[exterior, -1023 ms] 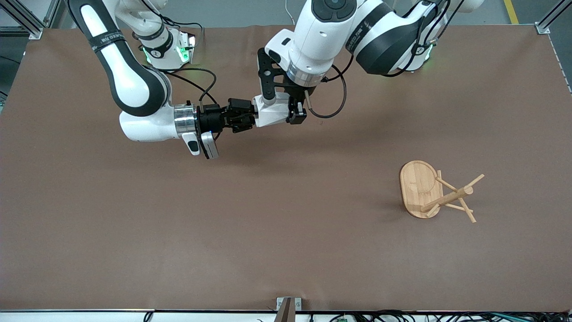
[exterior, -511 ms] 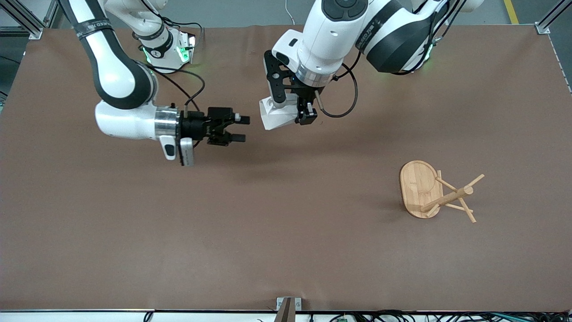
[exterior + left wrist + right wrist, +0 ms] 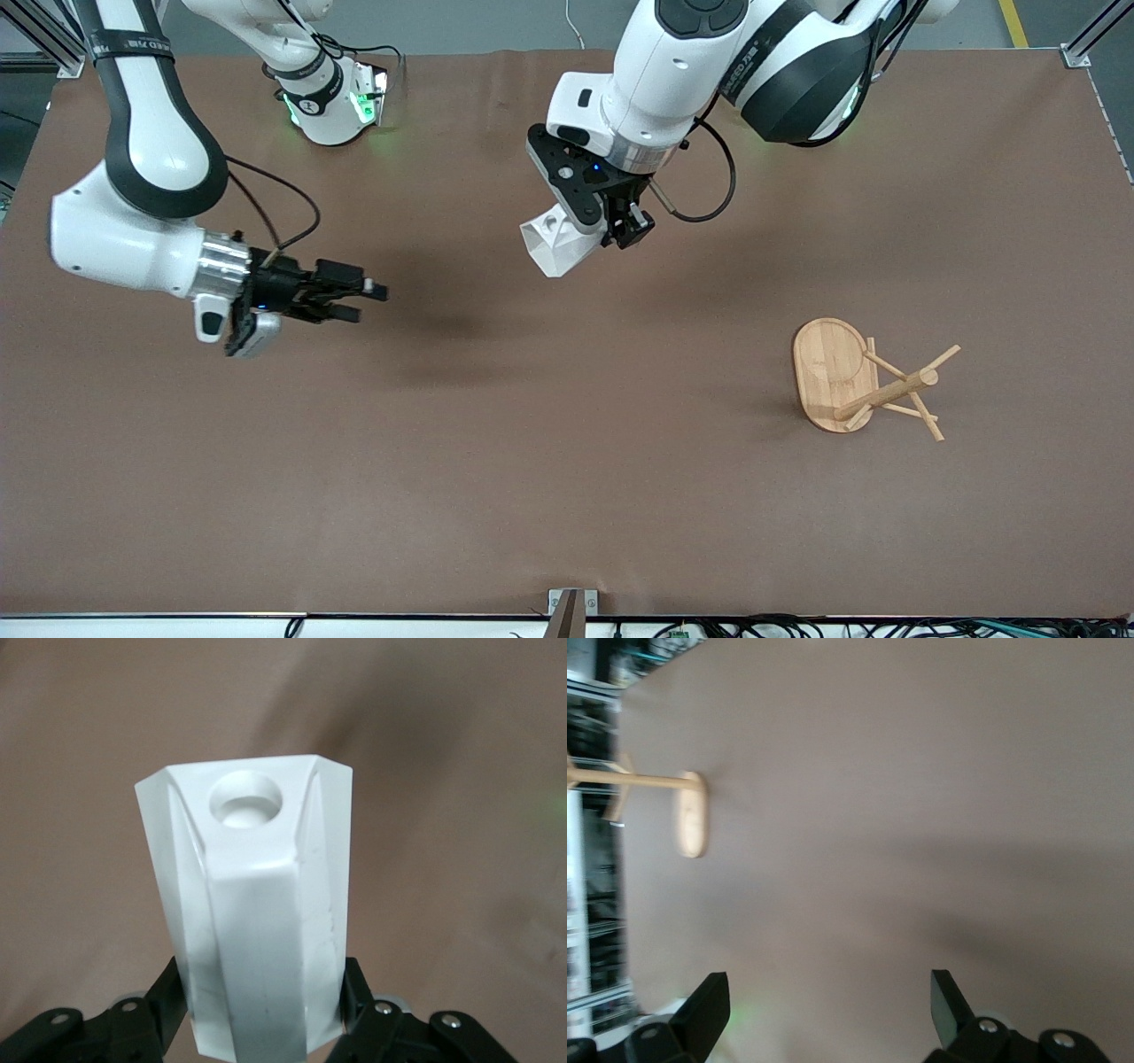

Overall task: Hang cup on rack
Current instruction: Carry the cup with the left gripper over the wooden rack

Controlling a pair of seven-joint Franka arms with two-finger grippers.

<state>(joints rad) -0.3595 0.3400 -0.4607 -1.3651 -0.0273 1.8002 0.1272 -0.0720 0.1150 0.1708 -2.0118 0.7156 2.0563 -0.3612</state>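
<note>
My left gripper point(image 3: 611, 232) is shut on the white faceted cup point(image 3: 556, 244) and holds it in the air over the middle of the table. In the left wrist view the cup point(image 3: 257, 912) fills the space between the fingers point(image 3: 356, 992), its flat end face with the round hole facing the camera. The bamboo rack point(image 3: 864, 381) stands on its oval base toward the left arm's end of the table; it also shows in the right wrist view point(image 3: 664, 797). My right gripper point(image 3: 368, 301) is open and empty over the right arm's end of the table; its fingers point(image 3: 713, 1005) are wide apart.
The brown table point(image 3: 549, 478) stretches bare between the grippers and the rack. A metal bracket point(image 3: 571, 607) sits at the table edge nearest the front camera. The arm bases point(image 3: 332, 102) stand along the top edge.
My right gripper let go of the cup and drew back toward the right arm's end, open. My left gripper kept the cup and moved slightly toward the rack's end.
</note>
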